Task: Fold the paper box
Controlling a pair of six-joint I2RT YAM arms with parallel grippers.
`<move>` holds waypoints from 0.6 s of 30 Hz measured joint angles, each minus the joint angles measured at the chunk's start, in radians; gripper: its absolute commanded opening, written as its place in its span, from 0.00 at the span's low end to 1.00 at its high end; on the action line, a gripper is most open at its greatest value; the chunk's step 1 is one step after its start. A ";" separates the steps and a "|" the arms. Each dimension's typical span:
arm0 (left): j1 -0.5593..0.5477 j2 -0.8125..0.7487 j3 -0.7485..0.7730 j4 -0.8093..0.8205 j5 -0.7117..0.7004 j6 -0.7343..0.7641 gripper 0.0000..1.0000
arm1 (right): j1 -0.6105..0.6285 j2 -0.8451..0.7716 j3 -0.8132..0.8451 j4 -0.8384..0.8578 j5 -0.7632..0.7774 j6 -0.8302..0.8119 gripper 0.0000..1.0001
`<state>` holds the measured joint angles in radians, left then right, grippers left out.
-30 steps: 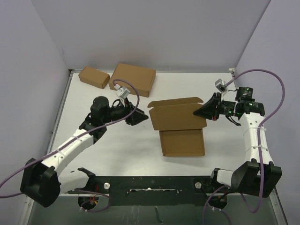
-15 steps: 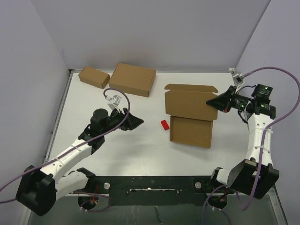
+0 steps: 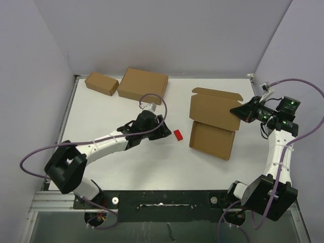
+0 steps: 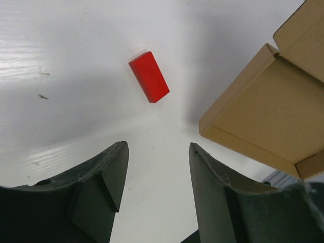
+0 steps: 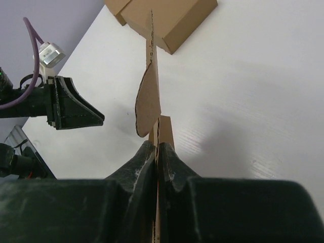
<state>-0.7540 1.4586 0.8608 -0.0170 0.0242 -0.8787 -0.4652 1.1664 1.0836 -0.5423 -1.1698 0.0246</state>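
The paper box lies open at the right of the table, its lid panel raised toward the back and its tray toward the front. My right gripper is shut on the right edge of the box's lid panel. In the right wrist view the jaws pinch a thin cardboard edge, and a rounded flap stands just beyond them. My left gripper is open and holds nothing, just left of a small red block. In the left wrist view the block lies ahead of the left gripper, with the box corner at the right.
Two closed brown boxes stand at the back left: a larger one and a smaller one. Purple walls close in the back and both sides. Both arm bases and a black rail line the near edge.
My right gripper has dragged the paper box to the right and back, uncovering the red block. The left arm has swung right toward the block, and its jaws now stand wider.
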 measured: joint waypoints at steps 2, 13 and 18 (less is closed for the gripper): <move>-0.037 0.074 0.091 -0.057 -0.062 -0.023 0.54 | -0.005 -0.002 -0.015 0.013 0.013 0.006 0.00; -0.112 0.528 0.640 -0.516 -0.221 -0.132 0.62 | -0.037 -0.006 -0.060 0.049 0.037 0.018 0.00; -0.116 0.647 0.772 -0.650 -0.234 -0.135 0.65 | -0.048 -0.006 -0.073 0.070 0.037 0.028 0.00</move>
<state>-0.8696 2.1059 1.6325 -0.6670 -0.2100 -1.0142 -0.5133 1.1603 1.0103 -0.4725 -1.1328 0.0525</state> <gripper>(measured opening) 0.629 0.040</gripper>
